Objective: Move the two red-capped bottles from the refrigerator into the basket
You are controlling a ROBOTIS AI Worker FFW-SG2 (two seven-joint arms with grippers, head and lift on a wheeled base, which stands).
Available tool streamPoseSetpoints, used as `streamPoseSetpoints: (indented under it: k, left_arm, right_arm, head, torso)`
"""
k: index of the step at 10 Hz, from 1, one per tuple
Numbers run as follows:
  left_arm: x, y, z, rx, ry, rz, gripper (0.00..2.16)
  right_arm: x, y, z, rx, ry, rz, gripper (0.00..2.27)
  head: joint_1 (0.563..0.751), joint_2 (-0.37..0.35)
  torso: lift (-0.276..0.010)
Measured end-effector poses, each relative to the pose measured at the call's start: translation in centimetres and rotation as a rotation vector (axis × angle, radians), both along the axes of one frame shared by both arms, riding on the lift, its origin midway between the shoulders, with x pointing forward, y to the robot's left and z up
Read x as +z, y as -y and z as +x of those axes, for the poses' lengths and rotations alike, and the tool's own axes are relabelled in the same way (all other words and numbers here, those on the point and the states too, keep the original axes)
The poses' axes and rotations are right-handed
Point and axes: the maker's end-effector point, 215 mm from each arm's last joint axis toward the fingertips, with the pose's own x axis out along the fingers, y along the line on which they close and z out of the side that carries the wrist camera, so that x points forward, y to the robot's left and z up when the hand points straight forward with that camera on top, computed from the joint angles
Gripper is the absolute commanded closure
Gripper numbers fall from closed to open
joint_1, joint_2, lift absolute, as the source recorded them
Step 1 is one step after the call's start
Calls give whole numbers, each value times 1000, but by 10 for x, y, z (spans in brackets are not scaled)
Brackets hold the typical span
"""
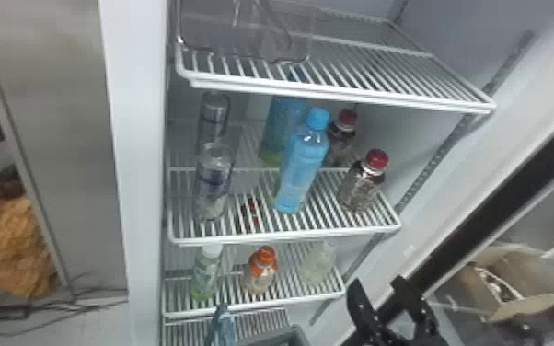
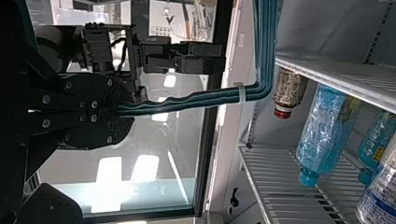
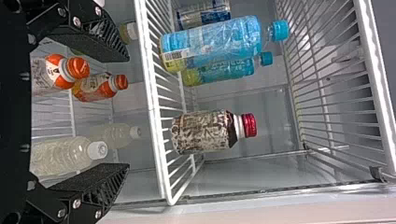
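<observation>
Two red-capped bottles (image 1: 361, 186) stand at the right end of the refrigerator's second shelf (image 1: 285, 237) (one behind the other). Below that shelf, the right gripper (image 1: 375, 283) is spread open; the left gripper (image 2: 126, 110) grips a teal handle (image 2: 196, 99).

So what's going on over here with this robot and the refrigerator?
The robot's left gripper is shut on what looks like the basket's blue-green handle. Its right gripper is open and empty in front of the refrigerator's shelves. Neither red-capped bottle is in the basket: one stands near a shelf's front edge, the other farther back.
</observation>
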Motion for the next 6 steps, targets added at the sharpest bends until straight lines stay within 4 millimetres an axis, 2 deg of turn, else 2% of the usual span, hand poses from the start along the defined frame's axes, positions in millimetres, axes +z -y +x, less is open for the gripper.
streamPoseSetpoints:
  k: [6]
  left_arm:
    - [-1,0,-1,0,-2,1,1200]
  right_arm:
    - [-3,2,0,-6,-3,9,223]
  head:
    - [695,-350]
  torso:
    - [0]
